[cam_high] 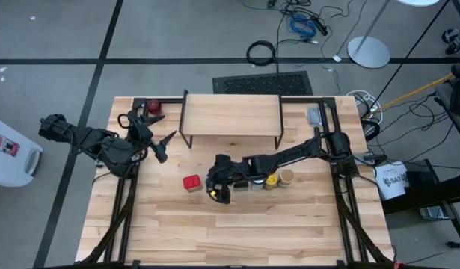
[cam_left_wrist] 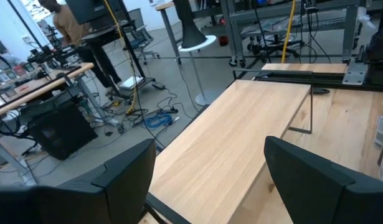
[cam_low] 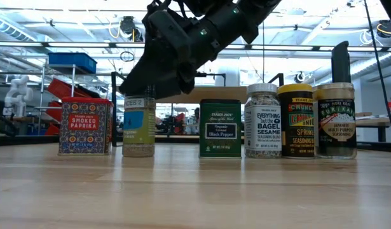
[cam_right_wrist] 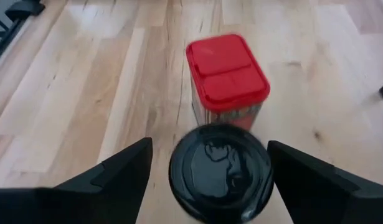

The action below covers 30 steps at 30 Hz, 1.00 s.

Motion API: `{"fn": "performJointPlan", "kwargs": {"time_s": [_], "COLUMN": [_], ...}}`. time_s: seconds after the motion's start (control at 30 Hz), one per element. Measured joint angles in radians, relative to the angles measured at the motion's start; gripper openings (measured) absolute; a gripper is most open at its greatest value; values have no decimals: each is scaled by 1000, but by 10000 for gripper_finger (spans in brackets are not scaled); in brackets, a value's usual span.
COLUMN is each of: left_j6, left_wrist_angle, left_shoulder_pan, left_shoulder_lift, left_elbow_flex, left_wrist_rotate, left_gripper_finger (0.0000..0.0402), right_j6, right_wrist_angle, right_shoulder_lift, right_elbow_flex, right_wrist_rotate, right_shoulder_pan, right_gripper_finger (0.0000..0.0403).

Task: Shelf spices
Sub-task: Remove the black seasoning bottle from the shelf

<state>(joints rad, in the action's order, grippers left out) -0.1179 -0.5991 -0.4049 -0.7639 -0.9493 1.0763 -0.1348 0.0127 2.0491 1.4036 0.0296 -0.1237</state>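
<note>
The spices stand in a row in front of the shelf [cam_high: 230,118]: a red square tin [cam_low: 85,125], a dark-lidded jar [cam_low: 138,126], a green tin [cam_low: 220,128], a white-capped jar [cam_low: 262,121], a yellow-topped jar [cam_low: 295,121] and another jar [cam_low: 336,121]. My right gripper [cam_right_wrist: 210,168] is open just above the dark-lidded jar [cam_right_wrist: 219,171], one finger on each side of its black lid. The red tin [cam_right_wrist: 227,78] stands just beyond it. My left gripper [cam_high: 161,146] hangs open left of the shelf, holding nothing.
A small dark-red round object [cam_high: 153,106] lies at the table's far left corner. The shelf's plank top [cam_left_wrist: 241,143] is bare. Black frame rails run along both table sides [cam_high: 342,187]. The near half of the table [cam_high: 237,232] holds nothing.
</note>
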Motion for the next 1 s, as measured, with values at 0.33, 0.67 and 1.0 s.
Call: {"fn": "performJointPlan", "kwargs": {"time_s": [0.33, 0.67, 1.0], "left_j6": [-1, -3, -2], "left_wrist_angle": [0, 0, 0], "left_shoulder_pan": [0, 0, 0], "left_shoulder_lift": [0, 0, 0], "left_elbow_flex": [0, 0, 0], "left_wrist_rotate": [-1, -2, -2], "left_gripper_finger": [310, 310, 310], "right_j6": [-21, 38, 116], "right_wrist_angle": [45, 45, 32], "right_shoulder_lift": [0, 0, 0], "right_elbow_flex": [0, 0, 0], "right_wrist_rotate": [2, 1, 0], "right_shoulder_pan": [7, 8, 12], "right_gripper_finger": [294, 227, 209]}}
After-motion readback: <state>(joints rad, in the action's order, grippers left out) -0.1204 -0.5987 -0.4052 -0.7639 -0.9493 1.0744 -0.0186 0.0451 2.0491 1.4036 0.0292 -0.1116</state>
